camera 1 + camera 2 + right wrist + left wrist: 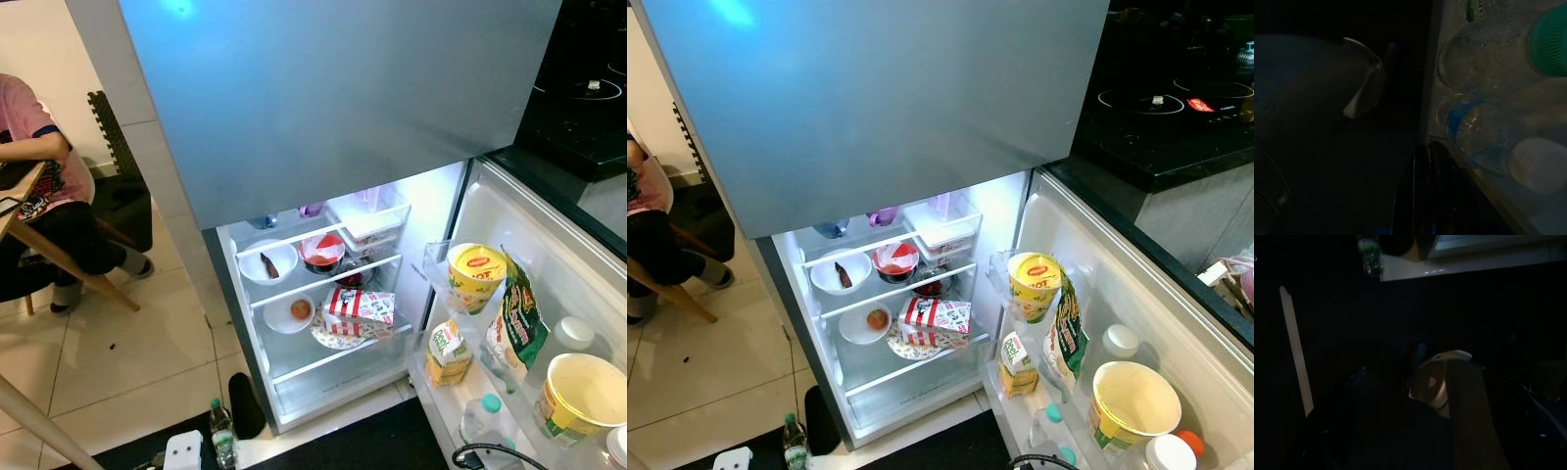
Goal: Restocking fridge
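Fridge (323, 108) with lower compartment open and lit; its door (549, 245) swings toward the robot's right. A dark worktop (1176, 108) stands beyond the door. A seated person (44, 196) is at far left, well apart from the fridge.

Door racks: large yellow tub (585, 397), green snack bag (522, 318), yellow cup (476, 274), small carton (448, 351), clear bottles (482, 419) in the lowest rack.

Shelves: upper shelf carries a white bowl (267, 262), a red-lidded bowl (322, 252) and a clear box (367, 220); middle shelf carries a red-and-white carton (359, 305) on a plate, beside a bowl with an orange item (290, 313). The lowest shelf (333, 377) looks bare.

On the floor before the fridge stands a green-capped bottle (222, 431), judged the item to stock.

Both arms hang low in shade. The right wrist view shows the right pincer (1422, 196) near the door bottles (1474, 132), black fingers seemingly together, holding nothing seen. The left wrist view is too dark: the left pincer's state cannot be told.

Suggested step: bend toward the floor bottle, grip it at mid-body, keep it upright, and clear the door rack when lifting.
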Controlling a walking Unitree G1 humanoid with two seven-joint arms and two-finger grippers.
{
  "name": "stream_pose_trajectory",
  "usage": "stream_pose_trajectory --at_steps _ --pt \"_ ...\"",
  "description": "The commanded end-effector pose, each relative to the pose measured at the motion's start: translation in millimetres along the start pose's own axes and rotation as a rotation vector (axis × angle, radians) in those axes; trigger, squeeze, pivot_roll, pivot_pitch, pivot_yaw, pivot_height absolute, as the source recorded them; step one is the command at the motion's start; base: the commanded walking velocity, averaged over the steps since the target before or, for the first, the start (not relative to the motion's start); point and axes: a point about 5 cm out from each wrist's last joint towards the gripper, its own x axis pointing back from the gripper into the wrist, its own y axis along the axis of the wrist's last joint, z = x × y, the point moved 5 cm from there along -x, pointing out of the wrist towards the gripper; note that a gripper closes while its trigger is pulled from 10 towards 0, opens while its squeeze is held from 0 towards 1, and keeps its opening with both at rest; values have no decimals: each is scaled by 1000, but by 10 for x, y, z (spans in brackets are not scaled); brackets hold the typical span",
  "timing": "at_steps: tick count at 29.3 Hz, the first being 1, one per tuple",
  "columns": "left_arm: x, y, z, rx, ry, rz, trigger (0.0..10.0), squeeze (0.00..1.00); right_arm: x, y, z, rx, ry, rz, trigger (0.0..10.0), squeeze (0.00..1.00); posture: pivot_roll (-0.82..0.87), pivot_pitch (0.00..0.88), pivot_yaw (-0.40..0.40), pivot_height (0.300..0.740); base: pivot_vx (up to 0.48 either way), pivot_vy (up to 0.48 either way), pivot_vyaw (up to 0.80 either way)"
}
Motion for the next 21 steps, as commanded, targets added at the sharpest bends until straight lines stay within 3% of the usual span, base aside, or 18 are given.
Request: stream_pose_trajectory --at_steps 1,21 --pt "-5 -38 -35 8 -5 14 10000 0 0 60 4 12 3 -19 10000 0 -45 0 -14 740 -300 0 0" --pt "-11 -15 -47 19 -10 9 10000 0 -2 33 26 30 18 -8 10000 0 -48 0 -7 740 -313 0 0"
